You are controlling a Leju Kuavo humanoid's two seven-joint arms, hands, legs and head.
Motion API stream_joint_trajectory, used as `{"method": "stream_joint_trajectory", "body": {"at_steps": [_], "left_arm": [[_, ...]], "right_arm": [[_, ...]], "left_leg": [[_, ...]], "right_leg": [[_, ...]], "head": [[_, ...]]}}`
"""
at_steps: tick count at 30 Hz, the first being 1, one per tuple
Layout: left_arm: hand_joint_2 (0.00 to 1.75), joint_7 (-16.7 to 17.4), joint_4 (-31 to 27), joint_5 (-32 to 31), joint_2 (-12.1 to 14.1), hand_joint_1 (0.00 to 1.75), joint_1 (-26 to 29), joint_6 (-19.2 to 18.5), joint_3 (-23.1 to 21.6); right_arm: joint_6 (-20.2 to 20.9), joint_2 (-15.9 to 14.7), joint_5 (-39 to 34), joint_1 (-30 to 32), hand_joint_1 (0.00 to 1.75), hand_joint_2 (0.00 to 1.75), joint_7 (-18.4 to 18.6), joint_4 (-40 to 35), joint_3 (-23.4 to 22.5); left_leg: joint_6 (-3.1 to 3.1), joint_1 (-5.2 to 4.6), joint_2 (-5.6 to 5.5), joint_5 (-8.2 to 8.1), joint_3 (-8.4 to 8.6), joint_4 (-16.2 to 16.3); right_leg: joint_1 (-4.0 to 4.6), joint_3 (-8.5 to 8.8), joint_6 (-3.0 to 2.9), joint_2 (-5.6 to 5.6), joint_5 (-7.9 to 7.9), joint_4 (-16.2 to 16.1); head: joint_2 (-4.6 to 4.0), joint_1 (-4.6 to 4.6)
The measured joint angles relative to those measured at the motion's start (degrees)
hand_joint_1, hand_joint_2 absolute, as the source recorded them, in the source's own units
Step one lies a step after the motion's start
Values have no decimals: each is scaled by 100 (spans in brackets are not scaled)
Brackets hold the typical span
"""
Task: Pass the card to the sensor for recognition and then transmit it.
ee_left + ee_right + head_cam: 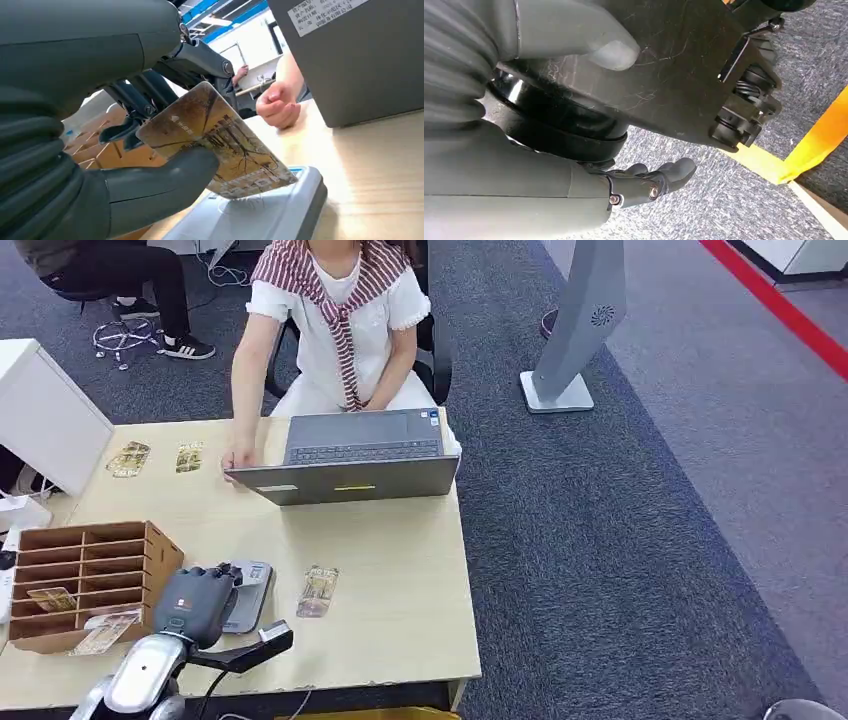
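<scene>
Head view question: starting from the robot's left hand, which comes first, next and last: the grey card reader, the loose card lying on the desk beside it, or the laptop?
1. Card reader: right under the left hand, at the near edge of the desk.
2. Loose card: just past the reader, on the robot's right.
3. Laptop: far side of the desk, in front of the seated person.

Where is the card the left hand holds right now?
In the left wrist view, the card sits pinched in the left hand, tilted just above the grey sensor.
</scene>
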Motion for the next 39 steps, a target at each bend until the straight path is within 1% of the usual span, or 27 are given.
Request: {"method": "stream_joint_trajectory", "body": {"at_steps": [3,6,9,11,14,17,21,28,29,30,32,33,34,39], "left_arm": [[175,121,-4,-35,-2,175,-72,283,-2],[175,228,-245,-85,2,175,-253,876,46],[175,190,-567,-63,42,175,-581,1290,241],[175,96,-700,-20,92,175,-856,1408,409],[175,-106,-726,57,186,175,-1413,1364,671],[175,-225,-676,87,240,175,-1894,1323,894],[175,-262,-367,2,280,175,-2428,1139,936],[175,-262,-355,-2,280,175,-2442,1135,938],[175,-258,-150,-33,286,175,-2644,1100,949],[175,-258,-82,-42,286,175,-2689,1100,949],[175,-240,500,-46,293,175,-2995,1146,968],[175,-192,673,-57,330,140,-3007,1139,983],[175,-155,833,-57,367,0,-3007,1113,1001],[175,3,1038,-37,389,0,-3000,1139,1054]], "right_arm": [[-7,0,-37,10,0,175,-50,0,0],[-24,0,-118,30,0,175,-116,9,-4],[-28,-2,-120,34,0,175,-173,20,-4],[-28,-2,-120,34,0,175,-181,24,-4],[-20,-2,-120,29,0,175,-186,24,-6],[-15,-2,-118,24,0,175,-186,24,-4],[4,-2,-98,9,0,175,-170,24,-4],[4,-2,-96,8,0,175,-168,24,-4],[17,-2,-96,3,0,175,-162,24,-4],[17,-2,-96,1,0,175,-162,24,-4],[17,-2,-96,-1,0,175,-155,24,-4],[17,-2,-96,0,0,175,-146,24,-4],[17,-2,-96,2,0,175,-144,24,-4],[15,-2,-105,3,0,175,-135,24,-4]], "left_leg": [[-4,0,0,5,3,1],[-1,1,-6,8,-3,2],[-6,2,-5,11,-4,3],[-7,3,-6,12,-4,3],[-12,5,-7,16,-7,4],[-14,5,-5,17,-5,4],[-12,5,-7,20,-6,4],[-12,5,-7,20,-6,4],[-12,5,-6,20,-6,4],[-12,5,-6,20,-6,4],[-10,5,-7,22,-5,4],[-10,5,-5,21,-6,4],[-10,5,4,21,-6,4],[-10,5,1,21,-7,4]], "right_leg": [[2,-3,-1,2,2,0],[2,-4,0,-4,3,0],[2,-3,4,-1,7,2],[2,-4,6,-1,10,1],[3,-4,7,-2,12,2],[3,-4,4,0,15,3],[3,-4,4,-1,16,3],[3,-4,4,0,16,3],[3,-4,4,1,17,3],[3,-4,4,1,17,3],[3,-4,4,0,18,3],[3,-5,4,2,17,3],[3,-8,4,10,18,3],[3,-9,4,7,18,3]], "head": [[0,0],[0,2],[0,2],[0,2],[0,2],[0,0],[0,2],[0,2],[2,0],[2,0],[0,0],[0,0],[0,0],[0,0]]}}
